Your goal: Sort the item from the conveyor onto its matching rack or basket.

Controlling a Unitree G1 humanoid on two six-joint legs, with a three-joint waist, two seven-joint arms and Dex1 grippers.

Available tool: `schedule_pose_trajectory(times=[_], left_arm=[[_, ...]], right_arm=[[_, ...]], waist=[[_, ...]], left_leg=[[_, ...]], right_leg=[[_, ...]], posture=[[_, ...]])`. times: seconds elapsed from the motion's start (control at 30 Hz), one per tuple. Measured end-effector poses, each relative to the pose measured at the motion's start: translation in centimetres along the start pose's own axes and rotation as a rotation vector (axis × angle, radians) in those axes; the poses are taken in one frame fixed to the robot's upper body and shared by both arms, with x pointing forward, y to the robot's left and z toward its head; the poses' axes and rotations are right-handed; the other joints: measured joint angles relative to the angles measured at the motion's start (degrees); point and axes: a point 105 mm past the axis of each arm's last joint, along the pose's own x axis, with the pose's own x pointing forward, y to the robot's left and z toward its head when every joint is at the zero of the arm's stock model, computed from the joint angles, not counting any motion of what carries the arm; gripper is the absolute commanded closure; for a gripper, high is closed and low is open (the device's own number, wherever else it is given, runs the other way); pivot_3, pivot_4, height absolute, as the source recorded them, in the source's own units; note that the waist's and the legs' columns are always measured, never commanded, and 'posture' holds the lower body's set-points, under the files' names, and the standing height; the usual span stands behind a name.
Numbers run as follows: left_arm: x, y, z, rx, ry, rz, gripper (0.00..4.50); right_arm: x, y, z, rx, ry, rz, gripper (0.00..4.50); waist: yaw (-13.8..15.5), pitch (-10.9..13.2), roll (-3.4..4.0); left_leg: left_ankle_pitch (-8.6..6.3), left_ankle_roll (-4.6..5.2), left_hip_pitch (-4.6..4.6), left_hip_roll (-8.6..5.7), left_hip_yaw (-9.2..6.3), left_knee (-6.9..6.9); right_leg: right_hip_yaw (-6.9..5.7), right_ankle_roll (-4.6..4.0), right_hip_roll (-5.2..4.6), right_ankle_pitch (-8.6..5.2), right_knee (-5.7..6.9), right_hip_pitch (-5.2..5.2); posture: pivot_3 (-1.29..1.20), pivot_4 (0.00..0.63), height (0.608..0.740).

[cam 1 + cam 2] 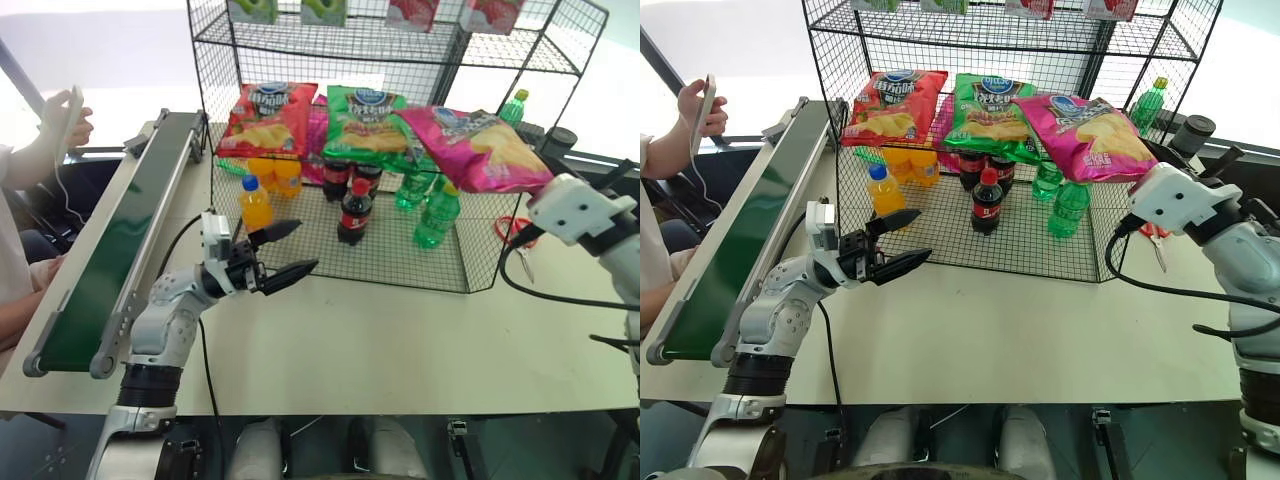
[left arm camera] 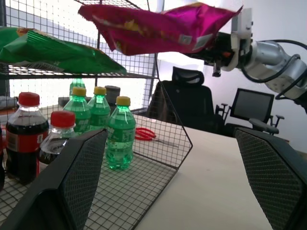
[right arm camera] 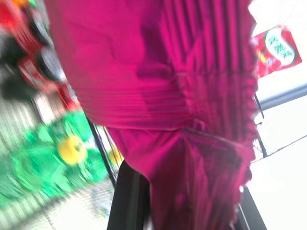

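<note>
Placing step in hand, by my reading: the pink chips bag (image 1: 478, 147) is held up at the right end of the black wire rack (image 1: 400, 55), level with the middle shelf where the red chips bag (image 1: 268, 117) and green chips bag (image 1: 366, 125) already lie.

Head views: the right gripper (image 1: 548, 192) is clamped on the bag's right end, bag roughly flat, its left end overlapping the green bag's edge. The left gripper (image 1: 283, 250) hangs over the white table (image 1: 380, 340), jaws spread wide and empty, just in front of the rack's open floor tier. Conveyor (image 1: 120, 250) along the left carries nothing; a person's hand (image 1: 66, 118) is at its far end.

Left wrist view: bag (image 2: 158, 26) hangs just outside the rack's corner post, above the green bottles (image 2: 117, 136).

Right wrist view: pink foil (image 3: 158, 96) pinched between the fingers.

Next move likely calls for pushing the bag leftward onto the shelf, clearing the corner post and upper shelf edge. Room there is tight beside the green bag; open table lies right of the rack.
</note>
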Motion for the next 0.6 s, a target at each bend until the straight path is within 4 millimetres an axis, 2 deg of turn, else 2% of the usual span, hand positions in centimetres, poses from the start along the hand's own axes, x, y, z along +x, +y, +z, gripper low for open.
schedule_pose_trajectory(times=[0.2,0.43,0.6], left_arm=[[0.8,-0.2,0.5,0.061,-0.04,0.052,0.0],[2.1,-0.3,0.2,0.084,-0.085,0.118,0.0],[2.3,-0.5,-0.1,0.087,-0.074,0.129,0.0]], right_arm=[[2.1,0.0,-1.6,-0.12,0.06,-0.02,4.38],[4.9,0.0,-3.0,-0.164,0.105,-0.038,4.38],[6.0,0.9,-3.9,-0.174,0.132,-0.022,4.38]], waist=[[-0.1,0.01,0.02],[-0.3,0.01,0.02],[-0.39,0.02,0.04]], left_leg=[[0.01,-0.01,0.01,0.01,0.01,0.01],[0.02,-0.02,0.02,0.01,0.03,0.01],[0.03,-0.03,0.02,0.02,0.07,0.02]], right_leg=[[0.01,0.0,-0.02,0.01,0.01,0.02],[0.0,0.0,-0.02,0.01,0.0,0.03],[0.0,0.01,-0.03,0.01,0.0,0.02]], posture=[[0.0,0.15,0.738],[0.0,0.15,0.738],[0.0,0.15,0.738]])
